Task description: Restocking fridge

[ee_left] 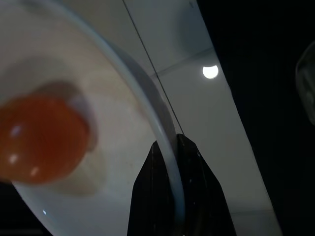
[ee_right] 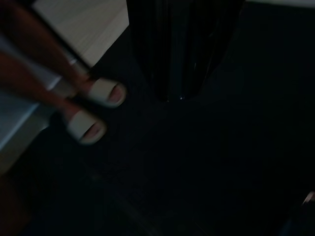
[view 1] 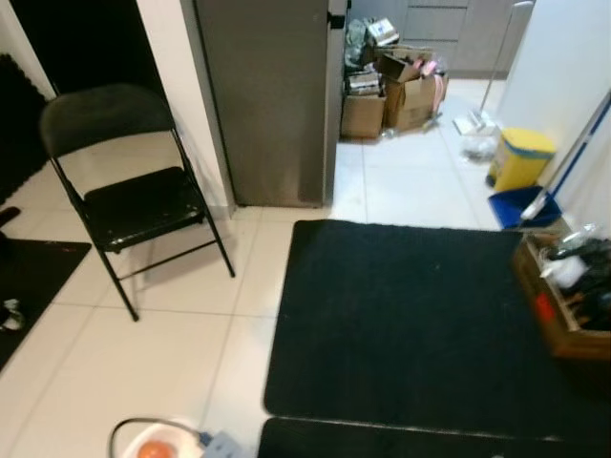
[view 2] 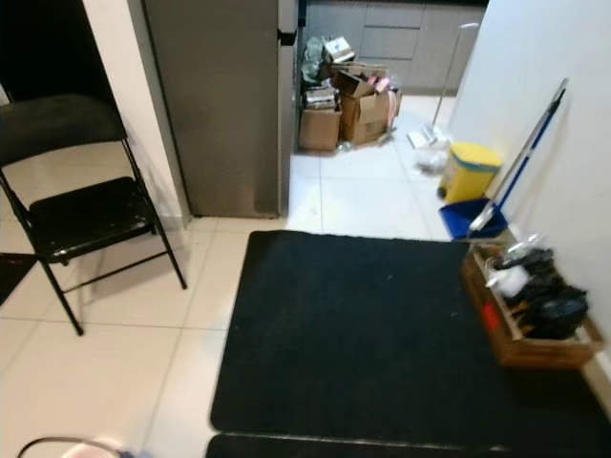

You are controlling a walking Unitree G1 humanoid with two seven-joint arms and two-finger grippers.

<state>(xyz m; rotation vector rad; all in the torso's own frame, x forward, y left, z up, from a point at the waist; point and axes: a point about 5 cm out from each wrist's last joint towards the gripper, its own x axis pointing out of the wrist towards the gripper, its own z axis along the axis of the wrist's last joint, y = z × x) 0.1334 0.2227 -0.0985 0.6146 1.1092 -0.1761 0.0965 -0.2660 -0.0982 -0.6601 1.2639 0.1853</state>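
The grey steel fridge (view 1: 267, 95) stands shut ahead, past the black mat. At the bottom left of the left eye view there is a white bowl (view 1: 134, 437) with a round orange fruit (view 1: 153, 448) in it. In the left wrist view my left gripper (ee_left: 170, 143) is shut on the bowl's rim (ee_left: 147, 113), one black finger on each side, and the orange fruit (ee_left: 42, 137) rests inside. The right wrist view is very dark: my right gripper (ee_right: 170, 93) hangs over dark flooring.
A black folding chair (view 1: 134, 191) stands left of the fridge. A black mat (view 1: 401, 315) covers the floor ahead. Cardboard boxes (view 1: 391, 95), a yellow bin (view 1: 520, 157), a blue dustpan (view 1: 520, 205) and a wooden crate (view 1: 563, 286) line the right. A person's sandalled feet (ee_right: 93, 113) stand near my right gripper.
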